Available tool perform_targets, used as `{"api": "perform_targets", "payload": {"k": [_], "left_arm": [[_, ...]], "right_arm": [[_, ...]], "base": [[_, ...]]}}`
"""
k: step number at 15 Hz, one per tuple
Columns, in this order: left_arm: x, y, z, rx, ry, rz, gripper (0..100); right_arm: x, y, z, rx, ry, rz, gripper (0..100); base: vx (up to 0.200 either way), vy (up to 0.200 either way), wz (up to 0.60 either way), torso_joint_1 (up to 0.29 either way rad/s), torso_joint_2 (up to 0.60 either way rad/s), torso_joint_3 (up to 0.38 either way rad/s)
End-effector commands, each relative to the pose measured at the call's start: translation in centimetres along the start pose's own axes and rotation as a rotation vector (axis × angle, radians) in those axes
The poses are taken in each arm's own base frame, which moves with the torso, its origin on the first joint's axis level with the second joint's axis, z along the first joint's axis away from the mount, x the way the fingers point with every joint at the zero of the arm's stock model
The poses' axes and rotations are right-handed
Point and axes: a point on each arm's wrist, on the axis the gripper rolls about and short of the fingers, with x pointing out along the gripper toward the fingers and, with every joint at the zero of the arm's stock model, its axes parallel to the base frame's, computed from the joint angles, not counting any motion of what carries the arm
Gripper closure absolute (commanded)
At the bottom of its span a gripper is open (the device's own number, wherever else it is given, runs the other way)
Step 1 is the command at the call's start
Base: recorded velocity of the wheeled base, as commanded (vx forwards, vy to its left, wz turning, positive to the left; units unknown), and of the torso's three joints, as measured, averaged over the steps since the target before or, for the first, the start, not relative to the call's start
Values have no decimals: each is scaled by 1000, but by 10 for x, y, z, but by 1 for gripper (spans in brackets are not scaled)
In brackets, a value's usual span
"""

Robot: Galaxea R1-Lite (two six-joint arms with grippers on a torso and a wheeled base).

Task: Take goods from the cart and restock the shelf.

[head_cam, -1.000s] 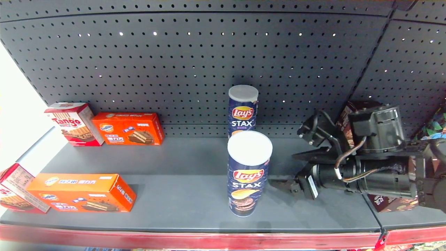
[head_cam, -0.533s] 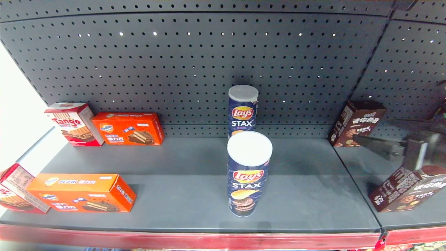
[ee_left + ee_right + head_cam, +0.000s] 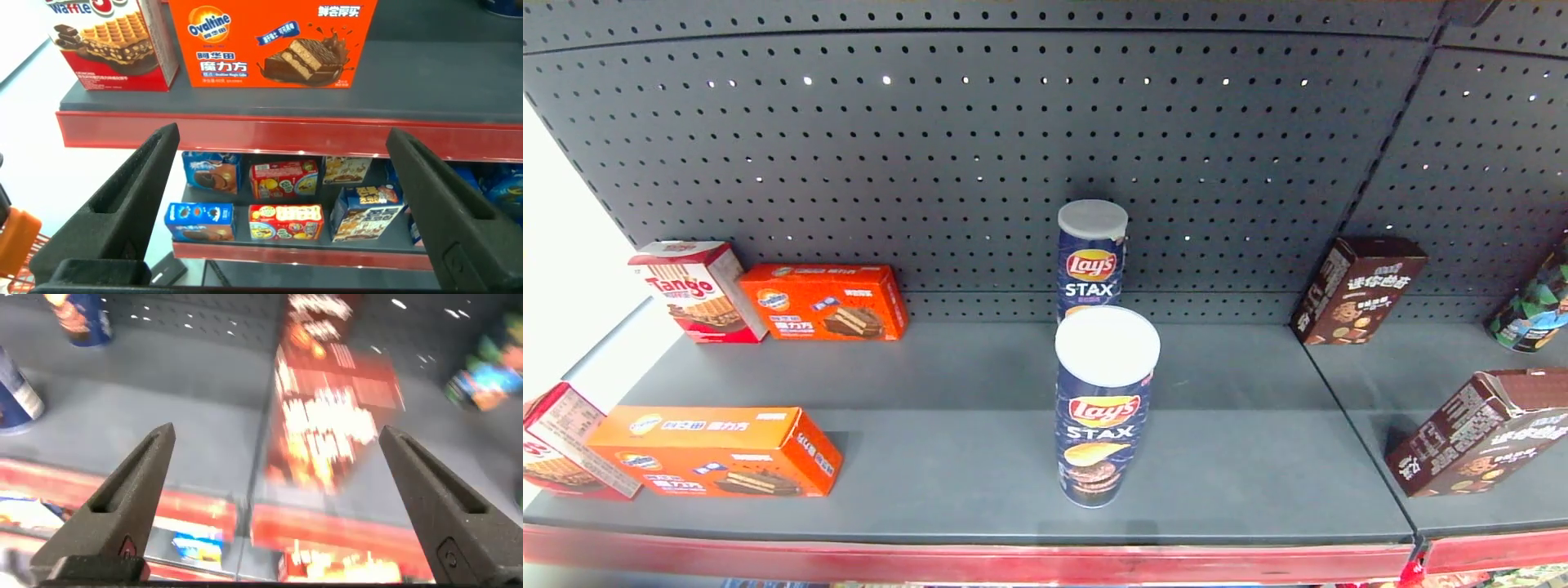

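Note:
Two dark blue chip cans stand on the grey shelf (image 3: 947, 441): one near the front (image 3: 1104, 408) and one against the back panel (image 3: 1092, 257). My left gripper (image 3: 278, 220) is open with nothing between its fingers. It hangs below and in front of the shelf's red front edge (image 3: 245, 131), under an orange box (image 3: 274, 41). My right gripper (image 3: 278, 506) is open too, held off the shelf front and facing a blurred brown box (image 3: 335, 416). The chip cans (image 3: 16, 392) lie off to one side of it.
Orange boxes (image 3: 715, 452) (image 3: 825, 300) and red-and-white wafer boxes (image 3: 694, 290) (image 3: 564, 445) fill the shelf's left part. Brown boxes (image 3: 1478, 437) (image 3: 1356, 290) and a green pack (image 3: 1535, 310) sit on the adjoining right section. A lower shelf holds several small boxes (image 3: 282, 224).
My right arm, with its gripper open, has pulled back from beside the front chip can, moved to the right and left the head view. The cans and boxes stayed put.

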Motion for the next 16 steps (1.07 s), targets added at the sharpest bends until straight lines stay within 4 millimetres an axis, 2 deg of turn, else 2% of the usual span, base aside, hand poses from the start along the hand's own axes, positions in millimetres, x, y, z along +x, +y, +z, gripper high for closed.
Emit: {"api": "perform_targets", "payload": {"k": [1,3,5,16], "left_arm": [[0,0,0,-1,2,0,0],[0,0,0,-1,2,-3,0],[0,0,0,-1,2,-9,0],[0,0,-1,2,1,-9,0]], "right_arm": [[-36,10,-72,62,-50,-92,0],[-36,8,-73,135,-38,-174,0],[-36,9,-79,120,26,-138,0],[-36,10,-79,117,16,-122,0]], "base": [[0,0,0,0,0,0],[0,0,0,0,0,0],[0,0,0,0,0,0],[0,0,0,0,0,0]]}}
